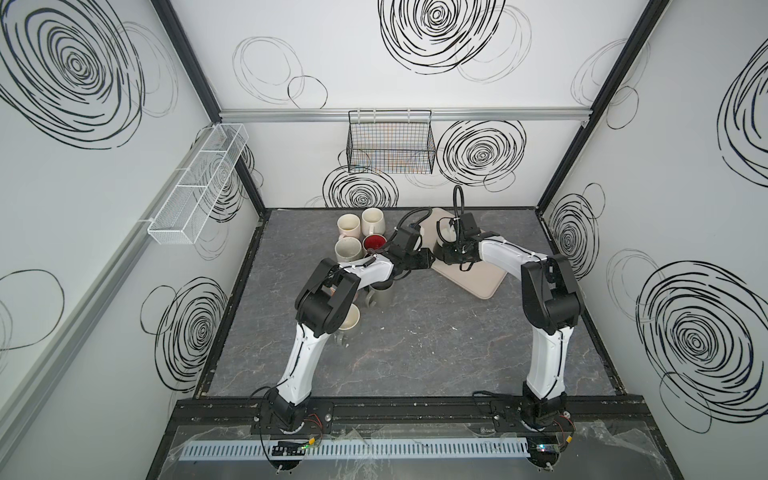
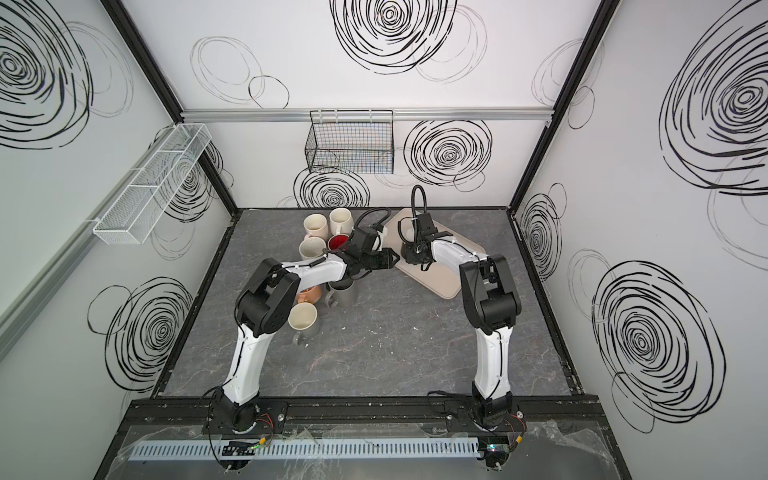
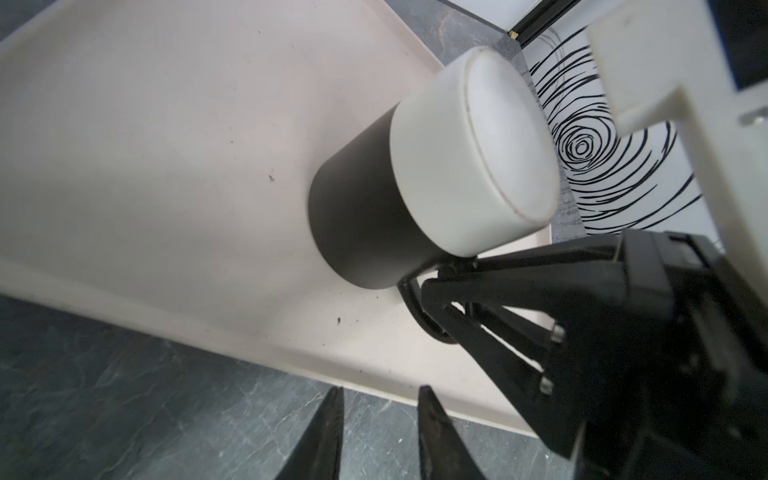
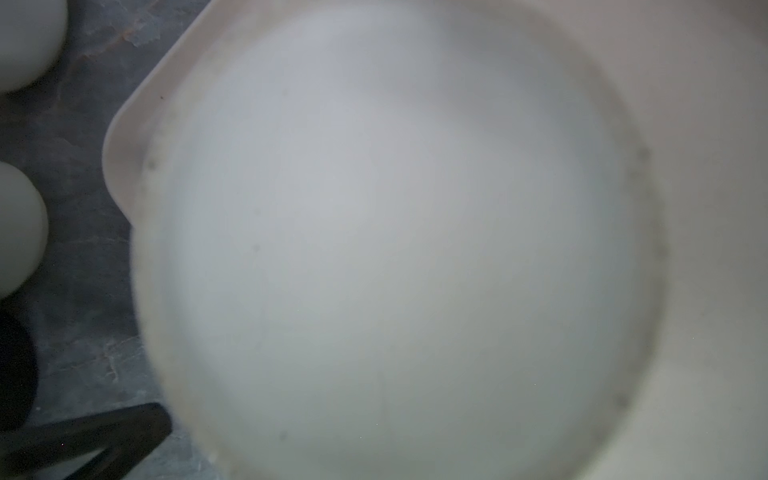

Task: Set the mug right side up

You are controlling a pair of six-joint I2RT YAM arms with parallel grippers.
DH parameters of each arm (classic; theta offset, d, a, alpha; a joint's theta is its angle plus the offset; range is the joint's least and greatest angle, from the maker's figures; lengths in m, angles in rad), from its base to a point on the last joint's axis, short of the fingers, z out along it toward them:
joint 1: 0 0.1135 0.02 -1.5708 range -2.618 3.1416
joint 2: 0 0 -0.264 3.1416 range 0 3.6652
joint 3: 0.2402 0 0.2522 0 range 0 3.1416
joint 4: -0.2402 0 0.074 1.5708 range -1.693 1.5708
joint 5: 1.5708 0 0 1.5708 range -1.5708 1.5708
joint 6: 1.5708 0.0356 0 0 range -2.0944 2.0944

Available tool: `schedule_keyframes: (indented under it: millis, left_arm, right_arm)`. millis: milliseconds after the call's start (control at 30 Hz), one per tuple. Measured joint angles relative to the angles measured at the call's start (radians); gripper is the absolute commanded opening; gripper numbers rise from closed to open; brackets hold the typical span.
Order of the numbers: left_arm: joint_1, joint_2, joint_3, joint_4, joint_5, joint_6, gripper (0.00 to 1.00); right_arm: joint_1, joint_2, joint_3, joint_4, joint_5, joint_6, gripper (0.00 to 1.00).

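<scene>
Left wrist view shows one mug (image 3: 415, 187), black with a white base, standing upside down on the single beige tray (image 3: 166, 145) near the back edge of the tabletop (image 1: 415, 353). The right gripper (image 3: 444, 274) has its jaws closed on the mug's handle (image 3: 411, 307). The left gripper (image 3: 381, 392) is just beside the tray's rim, near the mug, jaws a little apart. In a top view seven other mugs (image 2: 314, 224) stand in a group left of the tray.

The dark marbled counter (image 1: 415, 353) is carrying a beige tray (image 1: 478, 278), lying askew near its far edge, right of middle. Left of it, four mugs (image 1: 348, 251) are standing clustered, openings up. A grey mug (image 1: 382, 293), a copper mug (image 2: 307, 295) and a cream mug (image 2: 302, 318) are sitting nearer the front edge.
</scene>
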Motion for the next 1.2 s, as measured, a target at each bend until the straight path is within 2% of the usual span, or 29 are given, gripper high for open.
schedule_keyframes:
  millis: [267, 633, 900, 1067, 1200]
  left_arm:
    - [0.0, -0.087, -0.04, 0.008, -0.001, 0.034, 0.34]
    - [-0.013, -0.266, -0.152, 0.015, -0.027, 0.09, 0.37]
    - [-0.024, -0.495, -0.267, 0.051, -0.084, 0.141, 0.38]
    - [-0.024, -0.63, -0.388, 0.145, -0.092, 0.14, 0.41]
    - [-0.023, -0.708, -0.486, 0.236, -0.087, 0.117, 0.45]
  right_arm:
    - [0.008, -0.049, -0.055, 0.001, 0.042, -0.011, 0.0]
    - [0.012, -0.336, -0.261, 0.114, 0.011, 0.034, 0.0]
    - [0.007, -0.516, -0.344, 0.256, -0.086, 0.106, 0.0]
    - [-0.001, -0.633, -0.46, 0.412, -0.185, 0.174, 0.0]
    - [-0.004, -0.673, -0.489, 0.507, -0.273, 0.232, 0.0]
